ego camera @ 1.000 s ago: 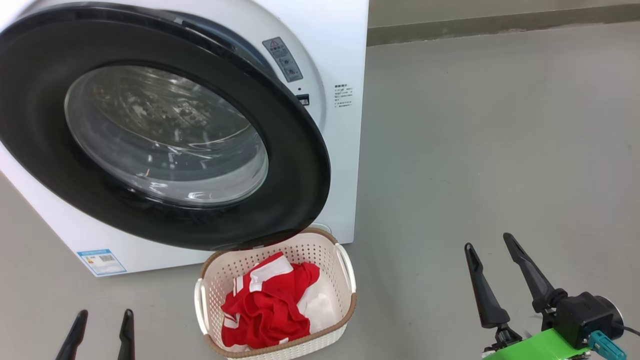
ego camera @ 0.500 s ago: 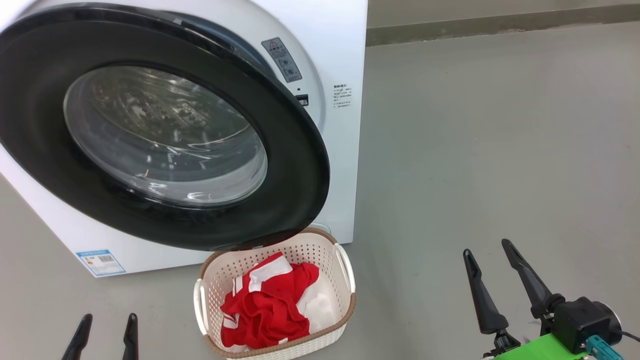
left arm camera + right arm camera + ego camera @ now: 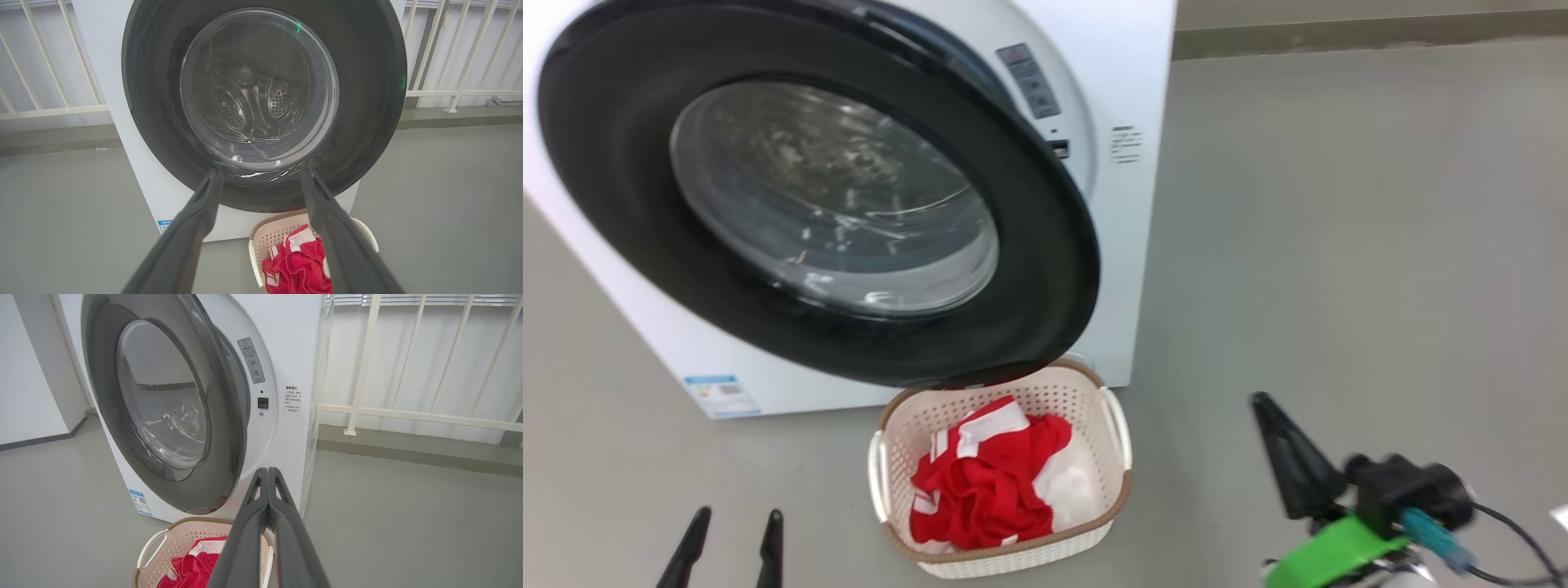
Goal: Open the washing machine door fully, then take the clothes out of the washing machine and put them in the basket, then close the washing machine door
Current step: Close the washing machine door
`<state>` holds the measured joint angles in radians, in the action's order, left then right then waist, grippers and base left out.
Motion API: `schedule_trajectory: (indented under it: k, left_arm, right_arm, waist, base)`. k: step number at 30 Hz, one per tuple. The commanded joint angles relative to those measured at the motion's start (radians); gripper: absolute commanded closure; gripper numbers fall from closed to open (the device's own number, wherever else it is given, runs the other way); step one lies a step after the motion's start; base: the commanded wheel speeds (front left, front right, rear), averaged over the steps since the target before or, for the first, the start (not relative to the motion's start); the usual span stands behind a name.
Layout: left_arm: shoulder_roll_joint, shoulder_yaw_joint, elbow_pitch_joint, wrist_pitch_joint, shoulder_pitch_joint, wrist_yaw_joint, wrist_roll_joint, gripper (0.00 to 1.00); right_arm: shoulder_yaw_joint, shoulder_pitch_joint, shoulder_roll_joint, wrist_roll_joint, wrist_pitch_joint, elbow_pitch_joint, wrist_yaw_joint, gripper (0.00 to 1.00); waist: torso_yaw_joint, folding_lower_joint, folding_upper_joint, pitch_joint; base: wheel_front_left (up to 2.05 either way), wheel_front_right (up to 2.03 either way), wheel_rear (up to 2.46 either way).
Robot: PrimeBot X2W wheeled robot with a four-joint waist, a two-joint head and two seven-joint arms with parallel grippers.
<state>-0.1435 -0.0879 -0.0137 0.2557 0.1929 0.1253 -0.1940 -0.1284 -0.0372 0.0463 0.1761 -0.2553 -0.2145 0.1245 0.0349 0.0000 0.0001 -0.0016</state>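
Fingers of the left gripper [image 3: 731, 551], long, dark, tapered, stand apart; the right gripper [image 3: 267, 473] has its pair pressed together on nothing. Crumpled red-and-white clothes [image 3: 988, 490] lie in the perforated cream basket [image 3: 1013, 559], handles left and right. Over its far rim hangs the washing machine door [image 3: 1045, 269] — glossy black ring, bulging glass — ajar, right edge swung out from the white washing machine [image 3: 1131, 73].

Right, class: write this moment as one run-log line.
clothes: in basket | washing machine door: ajar | left gripper: open, empty | right gripper: shut, empty | remaining: close door
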Motion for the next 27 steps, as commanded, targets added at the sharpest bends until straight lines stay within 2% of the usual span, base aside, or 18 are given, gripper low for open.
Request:
schedule_trajectory:
  k: [1,7,15,20,27]
  left_arm:
    - [-0.017,-0.019,0.022,0.006,-0.059,0.005,-0.001,0.00]
    - [-0.025,0.008,0.026,0.006,-0.096,0.005,-0.007,0.00]
    - [-0.022,0.090,0.001,0.006,-0.195,0.005,-0.093,0.00]
    - [-0.029,0.125,-0.013,0.006,-0.227,0.005,-0.111,0.00]
    - [-0.033,0.136,-0.024,0.006,-0.251,0.005,-0.124,0.00]
  right_arm:
    - [-0.070,-0.075,0.004,0.002,-0.006,-0.014,0.006,1.00]
    - [-0.180,-0.194,0.004,0.006,-0.006,-0.109,0.006,1.00]
    - [-0.289,-0.426,0.006,0.015,-0.006,-0.263,0.006,1.00]
    - [-0.297,-0.541,0.023,0.023,-0.006,-0.323,0.006,1.00]
    - [-0.242,-0.668,0.054,0.006,-0.006,-0.352,0.006,1.00]
  waist:
    - [0.042,0.0000,-0.0001,0.028]
    - [0.092,0.0000,-0.0001,0.082]
    - [0.187,0.0000,-0.0001,0.160]
    - [0.225,0.0000,-0.0001,0.194]
    - [0.253,0.0000,-0.0001,0.250]
  base:
    - [0.00,0.00,0.00]
    - [0.00,0.00,0.00]
    - [0.00,0.00,0.00]
    - [0.00,0.00,0.00]
    - [0.00,0.00,0.00]
